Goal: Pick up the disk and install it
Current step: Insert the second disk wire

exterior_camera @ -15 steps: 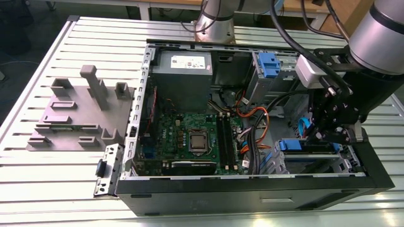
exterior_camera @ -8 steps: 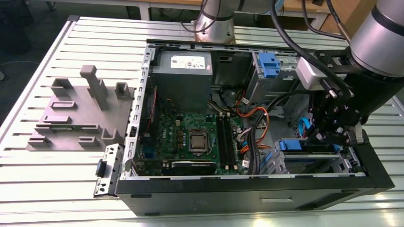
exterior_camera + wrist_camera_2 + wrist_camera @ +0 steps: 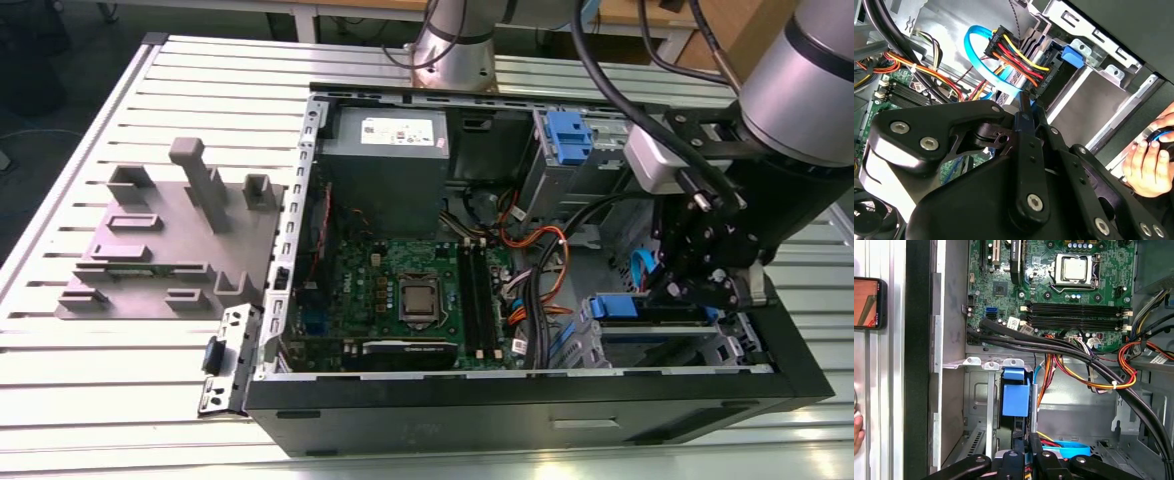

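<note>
I have the arm reaching down into the open computer case point(image 3: 287, 250), which lies on its side on the slatted metal table point(image 3: 120, 400). In the exterior view the gripper point(image 3: 705, 285) sits at the right of the frame, low inside the case's drive bay corner. Just beneath it is the disk point(image 3: 654, 312), showing as a flat body with blue plastic rails, lying in the drive cage point(image 3: 741, 345) at the lower right of the case.

In the first wrist view the disk point(image 3: 1016, 399) stands edge-on at the lower centre of the frame, its blue rail facing me, set between the cage's metal walls. The gripper point(image 3: 1026, 452) comes in from the bottom edge with its black fingers point(image 3: 1015, 460) drawn in close on either side of the disk's edge, so I read it as clamped on the disk.

The motherboard point(image 3: 1054, 285) fills the upper part of that frame, and a thick black cable bundle point(image 3: 1064, 347) crosses the middle, with orange and yellow wires point(image 3: 1089, 382) beside it. In the second wrist view the gripper's black linkage point(image 3: 1019, 165) takes the lower half, and a light blue ribbon cable point(image 3: 976, 57) and a multi-coloured power connector point(image 3: 1014, 57) hang above. A person's hand point(image 3: 1149, 160) rests at the right edge of that frame.
</note>
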